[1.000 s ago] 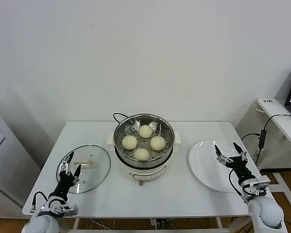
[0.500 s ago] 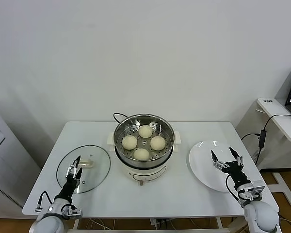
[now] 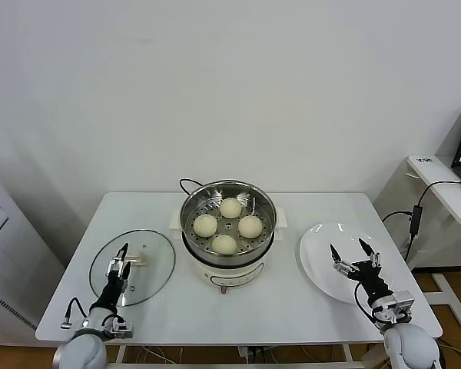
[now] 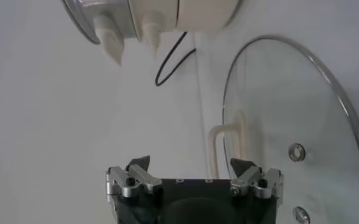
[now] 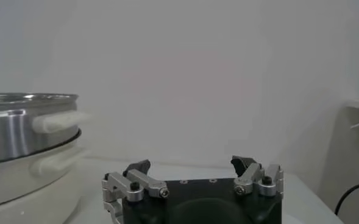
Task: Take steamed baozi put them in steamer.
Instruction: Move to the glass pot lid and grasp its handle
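Black-and-silver metal fingers, nearest the viewer, belong to two grippers low at the front edge of a white table point(image 3: 307, 300). The left gripper point(image 3: 121, 265) has its fingers spread wide with nothing between them; it hangs over the near part of a round glass lid point(image 3: 133, 267) lying flat on the table. The right gripper point(image 3: 352, 256) is likewise spread wide and empty, hovering over the near part of a flat white plate point(image 3: 323, 250).

Between the two grippers and a little farther back stands the steamer point(image 3: 228, 231) — a shiny steel basket on a white electric pot base. Four steamed baozi point(image 3: 229, 224) sit inside it, cream-white and round, apart from both grippers. A black cord point(image 3: 187, 184) curls behind the steamer, toward a plain white wall — the farthest thing in sight.
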